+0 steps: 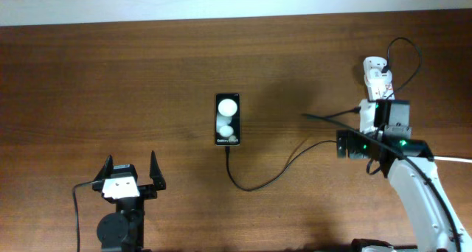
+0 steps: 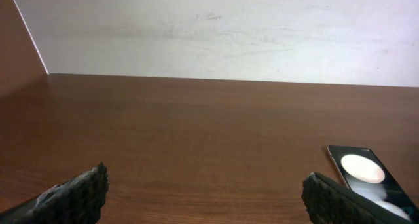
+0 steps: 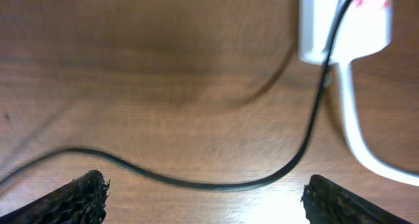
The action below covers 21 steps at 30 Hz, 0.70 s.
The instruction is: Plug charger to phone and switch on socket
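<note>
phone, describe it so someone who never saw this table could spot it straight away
On the brown wooden table, look near the middle. There lies the phone, a small black glossy slab with two white round reflections. Unlike the white socket at the right, it is dark, with the thin black charger reaching its near end.

A dark brown wood-grain table (image 1: 110,82) fills the overhead frame. At its centre lies a black phone (image 1: 227,119), set lengthwise top to bottom. A thin black charger (image 3: 216,185) cable loops from the phone's lower edge rightward toward a white socket (image 1: 377,79) strip at upper right.
</note>
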{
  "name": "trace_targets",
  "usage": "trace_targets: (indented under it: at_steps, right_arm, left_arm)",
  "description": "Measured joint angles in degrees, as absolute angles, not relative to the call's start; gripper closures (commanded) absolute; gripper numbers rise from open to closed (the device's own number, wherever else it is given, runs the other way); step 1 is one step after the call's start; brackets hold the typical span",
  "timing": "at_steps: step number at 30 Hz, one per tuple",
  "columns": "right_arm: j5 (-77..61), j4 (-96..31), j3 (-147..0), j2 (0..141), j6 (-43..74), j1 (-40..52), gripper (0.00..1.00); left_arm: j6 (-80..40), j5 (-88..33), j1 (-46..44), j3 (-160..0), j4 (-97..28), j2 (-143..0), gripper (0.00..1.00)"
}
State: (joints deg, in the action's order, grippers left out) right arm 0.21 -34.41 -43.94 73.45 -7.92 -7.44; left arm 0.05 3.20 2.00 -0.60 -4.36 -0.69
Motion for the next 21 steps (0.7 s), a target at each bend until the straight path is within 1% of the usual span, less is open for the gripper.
trace_targets:
  at_steps: [4, 8, 10, 13, 16, 20, 21]
  right_arm:
    - [-1.96, -26.06, -33.69, 72.86, -7.97, -7.44, 0.01]
    - [-5.26, -12.05, -20.67, 67.16, -7.97, -7.44, 0.01]
    - [-5.8, -2.0, -15.35, 63.75, -7.97, -7.44, 0.01]
    - [-6.15, 5.58, -6.83, 58.96, -7.97, -7.44, 0.02]
    - [-6.37, 5.58, -1.87, 51.75, -7.94, -7.44, 0.01]
    - [-6.52, -3.44, -0.58, 39.97, -7.92, -7.18, 0.01]
    - [-6.57, -3.7, -0.58, 37.45, -7.92, -6.11, 0.01]
  left_arm:
    - [0.05, 3.22, 2.0, -0.62, -4.34, -0.64, 0.01]
    - [0.05, 3.2, 2.0, -0.62, -4.36, -0.62, 0.01]
    - [0.05, 3.2, 2.0, -0.62, -4.38, -0.62, 0.01]
    - [0.05, 3.2, 2.0, -0.62, -4.36, -0.62, 0.01]
    - [0.05, 3.2, 2.0, -0.62, -4.34, -0.64, 0.01]
    - [0.05, 3.18, 2.0, -0.62, -4.38, -0.62, 0.01]
    - [0.05, 3.22, 2.0, -0.62, -4.36, -0.62, 0.01]
